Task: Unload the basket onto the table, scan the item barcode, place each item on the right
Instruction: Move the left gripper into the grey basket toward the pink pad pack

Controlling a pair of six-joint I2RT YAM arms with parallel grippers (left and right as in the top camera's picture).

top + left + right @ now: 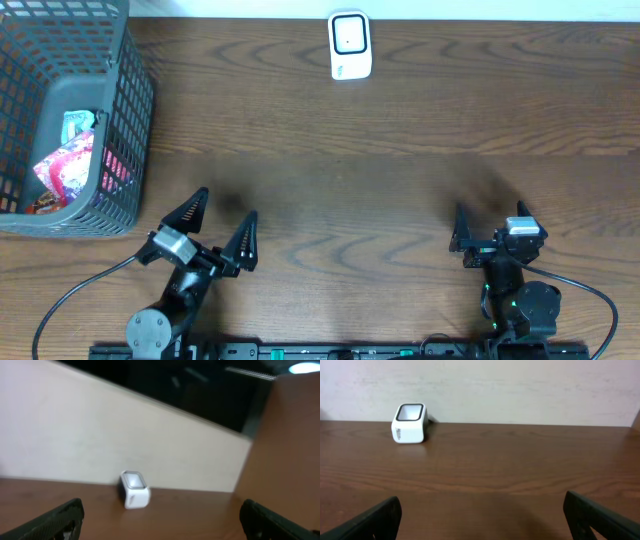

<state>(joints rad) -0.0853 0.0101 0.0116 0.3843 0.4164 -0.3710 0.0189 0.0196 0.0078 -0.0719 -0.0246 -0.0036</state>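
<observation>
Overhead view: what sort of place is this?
Probably a mock shop checkout: a white scanner at the far edge of the wooden table, and a grey basket of packets on the left.

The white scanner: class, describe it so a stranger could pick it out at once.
Start at the wooden table and follow its far edge. There the white scanner stands alone. It is a small box with a dark-rimmed window, unlike the grey basket.
</observation>
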